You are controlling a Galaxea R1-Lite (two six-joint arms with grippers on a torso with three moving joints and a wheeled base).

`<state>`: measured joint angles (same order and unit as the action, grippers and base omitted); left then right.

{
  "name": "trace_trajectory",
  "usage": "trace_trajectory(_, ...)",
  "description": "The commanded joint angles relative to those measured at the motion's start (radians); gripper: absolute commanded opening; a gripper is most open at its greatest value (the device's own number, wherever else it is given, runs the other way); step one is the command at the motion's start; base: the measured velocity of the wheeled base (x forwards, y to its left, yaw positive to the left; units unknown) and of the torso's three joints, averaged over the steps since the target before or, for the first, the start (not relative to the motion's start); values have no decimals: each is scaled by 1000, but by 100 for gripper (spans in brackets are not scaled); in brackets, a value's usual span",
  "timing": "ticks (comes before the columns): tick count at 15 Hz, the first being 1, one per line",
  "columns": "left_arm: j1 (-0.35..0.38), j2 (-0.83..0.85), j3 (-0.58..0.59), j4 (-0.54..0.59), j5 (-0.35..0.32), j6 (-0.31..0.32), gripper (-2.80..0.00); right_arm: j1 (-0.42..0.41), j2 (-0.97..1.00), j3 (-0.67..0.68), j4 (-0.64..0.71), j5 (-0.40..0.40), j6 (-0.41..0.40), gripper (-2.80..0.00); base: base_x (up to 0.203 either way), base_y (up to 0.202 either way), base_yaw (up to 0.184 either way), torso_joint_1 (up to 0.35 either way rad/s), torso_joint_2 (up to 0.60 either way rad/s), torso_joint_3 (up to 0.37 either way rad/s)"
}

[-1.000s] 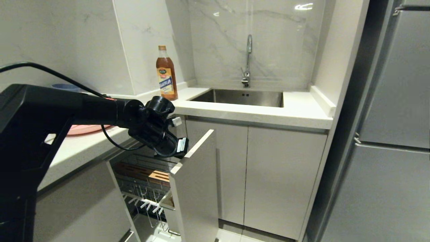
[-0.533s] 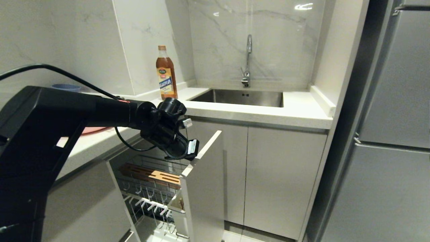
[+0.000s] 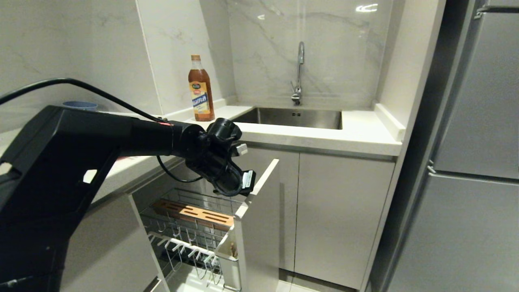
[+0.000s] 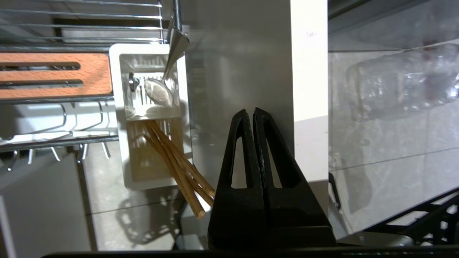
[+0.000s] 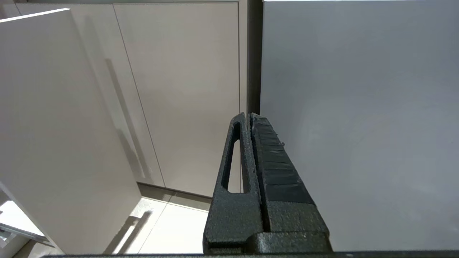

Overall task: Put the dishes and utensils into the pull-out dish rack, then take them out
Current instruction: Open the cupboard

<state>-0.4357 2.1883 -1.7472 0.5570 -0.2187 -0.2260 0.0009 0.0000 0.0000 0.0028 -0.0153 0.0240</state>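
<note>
Dim, even indoor light; ceiling glare on the marble wall (image 3: 324, 48); frames sharp.

Our left pincer (image 4: 253, 118), fingers pressed together, sits against the top edge of the tall white cabinet-front panel (image 3: 259, 227), which walls off the pulled-out chrome wire dish rack (image 3: 190, 227) on the sink side. We get in from above only. Inside, the slotted wooden block (image 3: 194, 211), upright wire prongs (image 3: 182, 247) and the white utensil cup (image 4: 150, 114) holding light wooden chopsticks (image 4: 175, 168) and a silver metal utensil (image 4: 161, 86) crowd the space. The white stone tabletop (image 3: 308, 136) overhangs the rear.
</note>
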Motion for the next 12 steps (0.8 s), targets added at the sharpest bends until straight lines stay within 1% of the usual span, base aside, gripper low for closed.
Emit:
trace_trajectory(1,-16,5,-9,3,-2,-14,-280,0,0,3,0,0,0,-280,0,0,0,0,0,0)
trace_trajectory(4,-40,14,-21,4,-2,-23,-280,1,1,2,0,0,1,-280,0,0,0,0,0,0)
trace_trajectory(9,-86,36,-48,4,-1,-55,-280,1,0,3,0,0,0,-280,0,0,0,0,0,0)
trace_trajectory(12,-114,45,-54,4,2,-58,-280,0,0,3,0,0,0,-280,0,0,0,0,0,0)
